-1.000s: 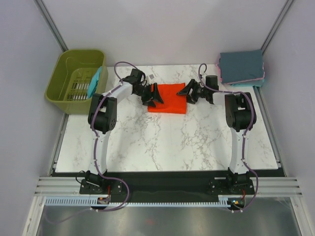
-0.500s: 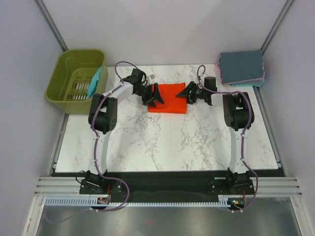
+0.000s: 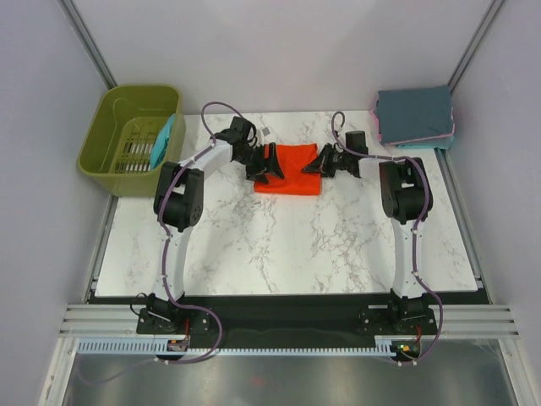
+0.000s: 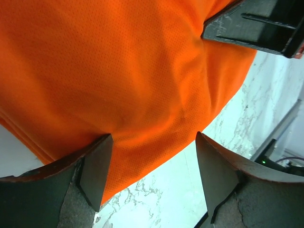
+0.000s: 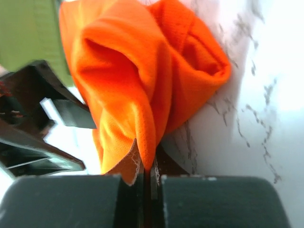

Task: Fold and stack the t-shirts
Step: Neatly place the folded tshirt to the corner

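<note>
Top external view: the orange-red t-shirt (image 3: 290, 170) lies folded into a small rectangle on the marble table (image 3: 279, 245), just above the frame's centre and between the two grippers. The right gripper (image 3: 317, 163) meets the shirt's right edge. In the right wrist view its fingers (image 5: 109, 199) are pressed together on a thin fold of the orange-red cloth (image 5: 137, 85), which bunches up above them in the frame. The left gripper (image 3: 265, 167) is at the shirt's left edge. In the left wrist view its fingers (image 4: 92, 173) are spread wide, with the cloth (image 4: 118, 71) filling the upper frame beyond the tips and not clamped.

At the upper right of the top view sits a stack of folded shirts (image 3: 414, 112), dark slate-blue on top with pink and teal edges showing beneath. At the upper left stands the olive-green basket (image 3: 101, 144), with a teal shirt (image 3: 163, 139) draped against its right wall.
</note>
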